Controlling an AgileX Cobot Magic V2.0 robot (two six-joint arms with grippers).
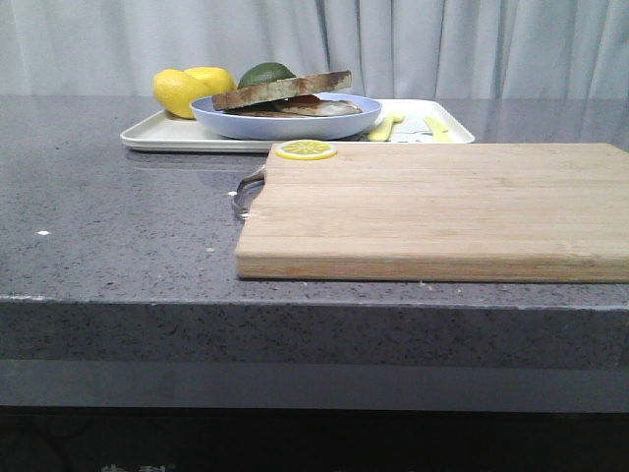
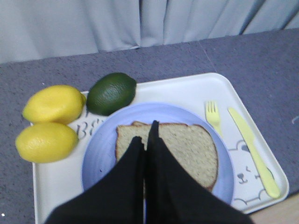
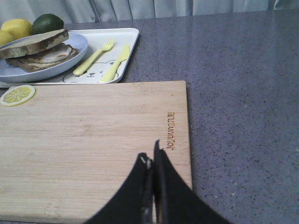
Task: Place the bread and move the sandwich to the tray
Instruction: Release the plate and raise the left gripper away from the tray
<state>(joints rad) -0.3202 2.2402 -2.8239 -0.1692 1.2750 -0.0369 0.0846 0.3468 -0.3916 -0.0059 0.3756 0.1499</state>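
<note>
The sandwich (image 1: 285,95) lies on the round pale blue plate (image 1: 285,126), which stands on the cream-white tray (image 1: 162,138) at the back of the counter. The bread (image 2: 187,149) is its top slice, resting tilted on the filling; the egg under it is mostly hidden. My left gripper (image 2: 145,133) is shut and empty, hovering above the bread and the plate (image 2: 98,158). My right gripper (image 3: 150,158) is shut and empty above the right end of the wooden cutting board (image 3: 93,140). The sandwich (image 3: 39,49) also shows in the right wrist view. Neither gripper shows in the front view.
Two lemons (image 1: 182,90) and a green avocado (image 1: 265,71) sit on the tray's left. A yellow fork (image 1: 385,125) and knife (image 1: 439,128) lie on its right. The cutting board (image 1: 442,206) lies in front, with a lemon slice (image 1: 306,149) on its far left corner.
</note>
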